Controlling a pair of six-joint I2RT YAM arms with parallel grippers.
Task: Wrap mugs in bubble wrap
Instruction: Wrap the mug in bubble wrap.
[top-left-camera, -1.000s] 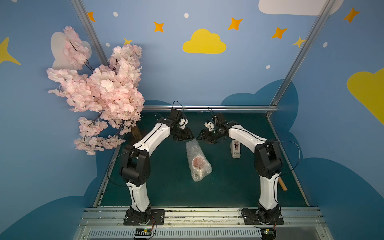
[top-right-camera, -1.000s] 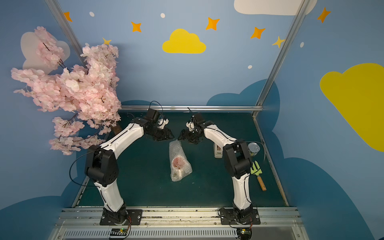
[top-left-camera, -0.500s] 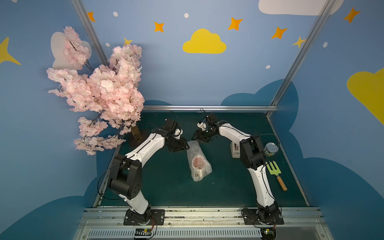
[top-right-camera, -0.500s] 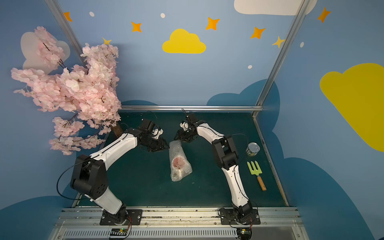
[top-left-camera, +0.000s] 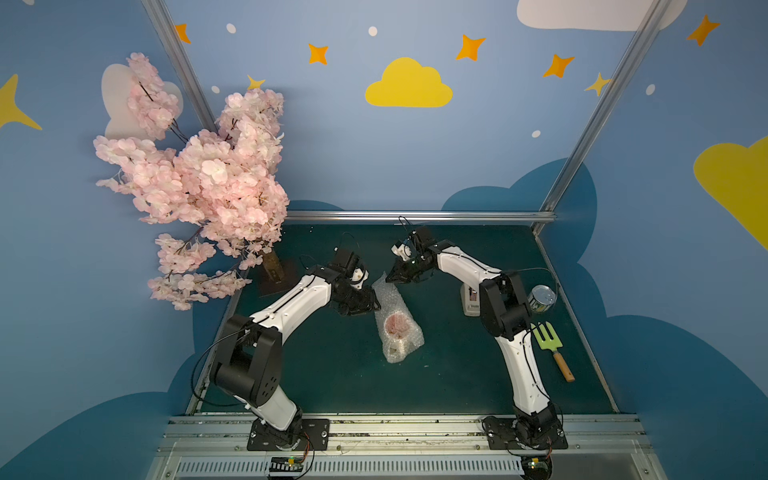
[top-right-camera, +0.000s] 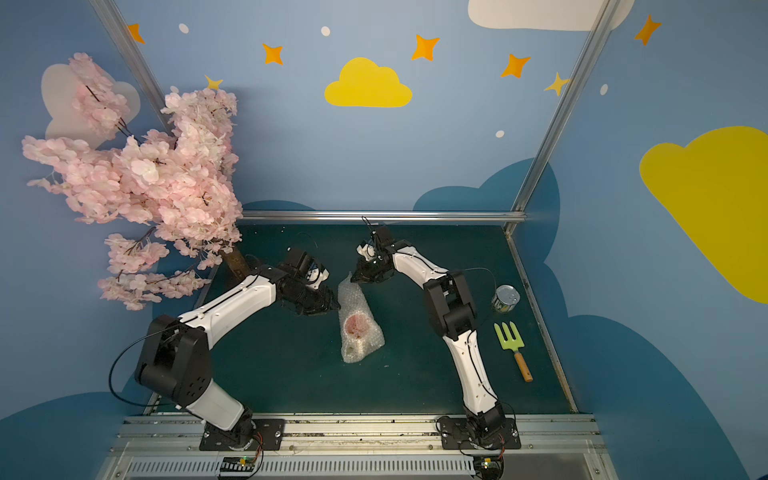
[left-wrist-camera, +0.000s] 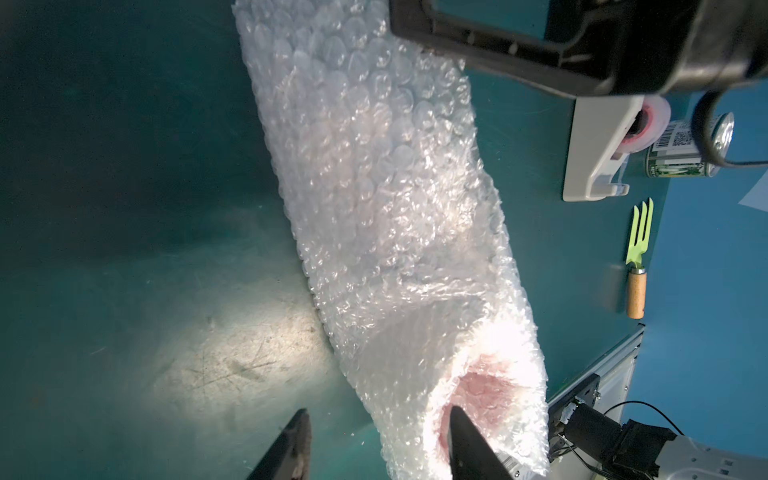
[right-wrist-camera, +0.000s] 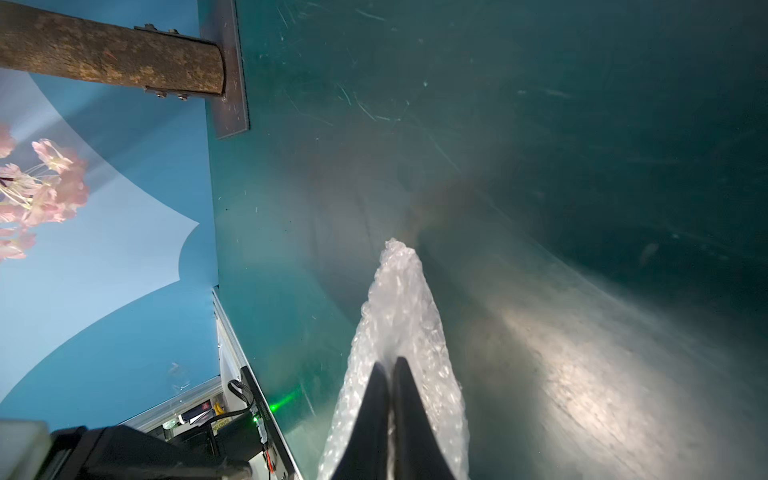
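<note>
The mug (top-left-camera: 397, 327) is seen only as a pinkish-red round patch through the bubble wrap (top-left-camera: 394, 302), which is rolled around it into a long whitish tube. The tube lies flat near the middle of the green counter (top-left-camera: 332, 374), running from the far side toward the near edge, and the mug is lodged in its near half.

The far end of the tube is pinched flat and lifted slightly by the right hand (right-wrist-camera: 388, 362), whose fingers are pressed together on the plastic. The left hand (left-wrist-camera: 379, 411) is held at the tube's side facing the left arm, level with the mug. Its jaws are parted: one finger is seen over the bare counter, the other in front of the wrapped mouth of the mug. Whether that finger touches the wrap cannot be told.

On the tube's other side, well apart from it, a beige tape dispenser (left-wrist-camera: 598, 145) is set. A tin can (top-left-camera: 542, 298) stands just beyond it, and a green garden fork (top-left-camera: 549, 338) with a wooden handle lies nearer the front edge. A pink blossom tree (top-left-camera: 199, 183) is fixed at the far corner on the left arm's side of the tube.
</note>
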